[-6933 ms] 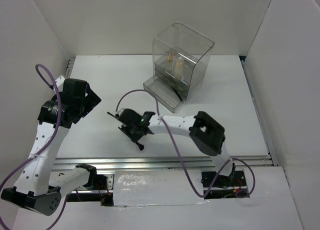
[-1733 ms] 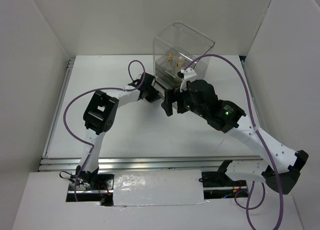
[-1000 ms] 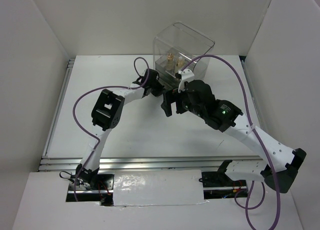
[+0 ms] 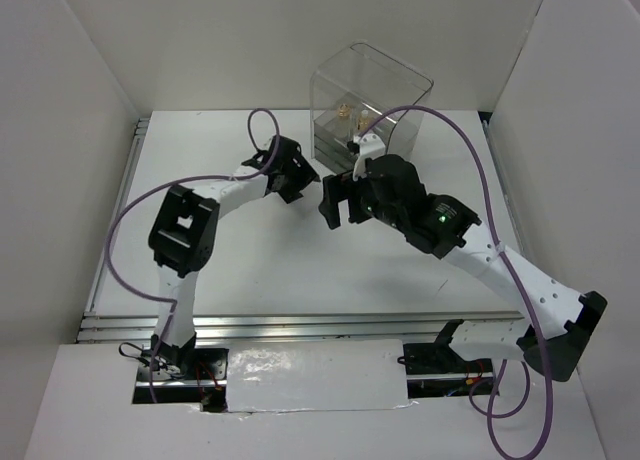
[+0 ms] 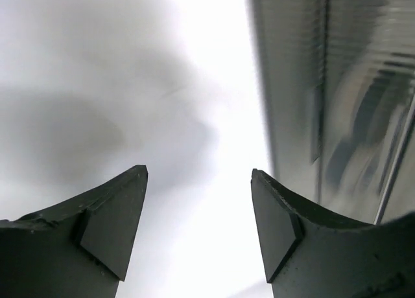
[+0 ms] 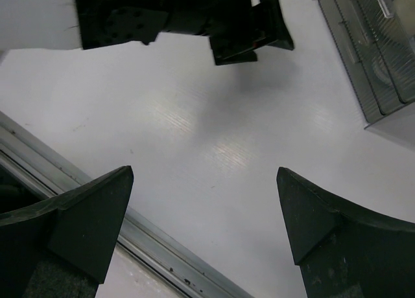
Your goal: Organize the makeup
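Note:
Of the makeup, only two gold-topped pieces [image 4: 345,111] show, standing inside the clear acrylic box [image 4: 395,90] at the back of the table. My left gripper [image 4: 303,185] hovers just left of the box front, open with nothing between its fingers [image 5: 117,214]. In the left wrist view [image 5: 199,170] the box wall [image 5: 337,103] fills the right side. My right gripper [image 4: 340,212] hangs in front of the box, wide open and empty. Below it [image 6: 205,171] lies bare table. The box drawers [image 6: 376,52] look pushed in; their contents are blurred.
The left gripper's black body [image 6: 246,26] lies along the top of the right wrist view. A metal rail [image 6: 162,259] runs along the table's near edge. White walls [image 4: 70,130] enclose the table on three sides.
My left gripper has moved down and right toward the box front. The right gripper has gone from shut to open and moved well up and across.

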Tool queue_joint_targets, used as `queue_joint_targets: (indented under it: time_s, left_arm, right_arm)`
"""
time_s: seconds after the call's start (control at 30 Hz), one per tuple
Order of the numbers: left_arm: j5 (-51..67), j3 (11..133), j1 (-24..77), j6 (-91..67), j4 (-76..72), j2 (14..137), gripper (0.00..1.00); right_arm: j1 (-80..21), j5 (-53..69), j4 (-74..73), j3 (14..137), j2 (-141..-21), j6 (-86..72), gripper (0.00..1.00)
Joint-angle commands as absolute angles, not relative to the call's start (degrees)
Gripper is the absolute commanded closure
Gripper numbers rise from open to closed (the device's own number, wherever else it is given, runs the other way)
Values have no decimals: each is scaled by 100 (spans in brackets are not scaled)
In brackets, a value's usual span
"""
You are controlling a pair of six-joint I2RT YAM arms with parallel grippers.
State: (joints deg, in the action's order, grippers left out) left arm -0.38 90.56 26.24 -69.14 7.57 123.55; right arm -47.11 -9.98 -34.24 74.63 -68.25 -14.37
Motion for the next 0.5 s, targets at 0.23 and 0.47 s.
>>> queue_joint_targets:
  time_s: [0.23, 0.47]
  left_arm:
    - [-2547, 9105, 2391, -4819, 4603, 9538, 11]
    - [-3453, 9133, 2382, -4246, 5669, 7555, 6]
  right_arm:
    - [-4491, -2389, -3954, 8770, -6162, -2039, 0]
    - [-4430, -3427, -4789, 9325, -5801, -2329, 0]
